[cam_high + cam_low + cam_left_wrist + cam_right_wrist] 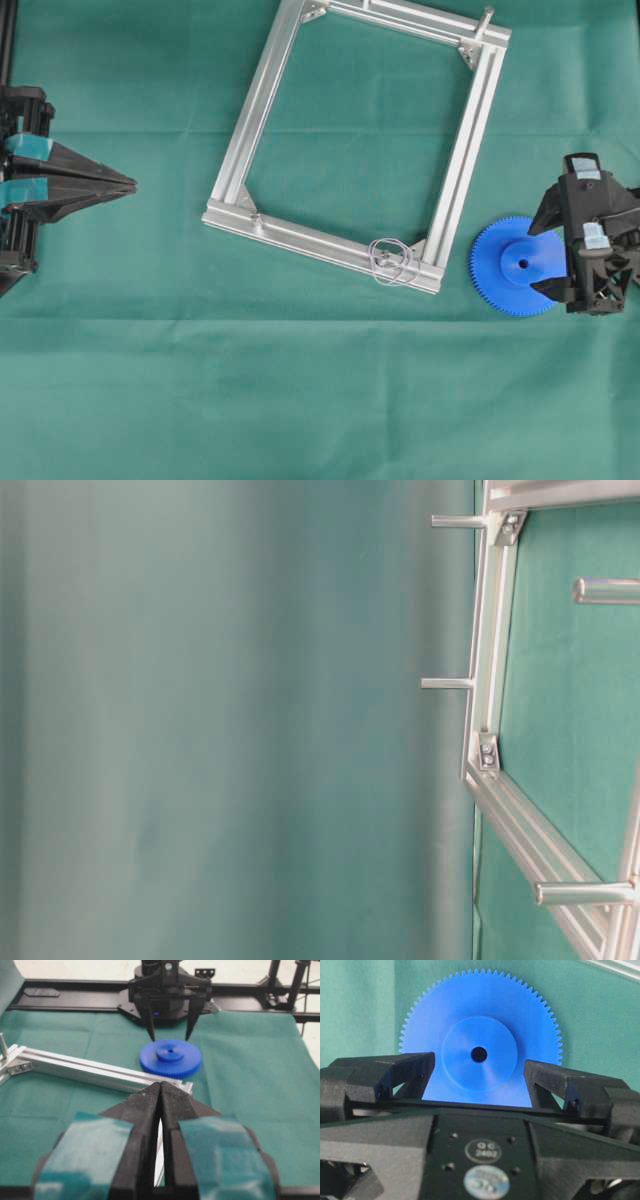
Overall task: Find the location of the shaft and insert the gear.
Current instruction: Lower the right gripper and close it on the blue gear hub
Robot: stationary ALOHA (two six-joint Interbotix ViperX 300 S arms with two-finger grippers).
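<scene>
On the green cloth: a square frame of silver bars, a blue gear and two black grippers
Cloth (320, 400): green, covering the whole table
Frame (262, 95): lies flat and skewed near the middle in the overhead view, with small brackets in its corners
Shaft (384, 256): short silver pin standing on the frame's near bar close to the right corner, thin clear wire loops (392, 264) around its base
Peg (486, 20): slim bare silver pin at the frame's far right corner
Gear (516, 266): flat on the cloth just beside the frame's near right corner, outside it, hub and centre hole up; not on the shaft
Right gripper (549, 258): over the gear's right edge, fingers (395, 1077) spread wide with the hub between them in the wrist view; whether they touch the gear I cannot tell
Left gripper (132, 184): at the left edge of the overhead view, well apart from the frame, fingers (145, 1105) pressed together, holding nothing
Table-level view: mostly blur, with part of the frame and several pins
</scene>
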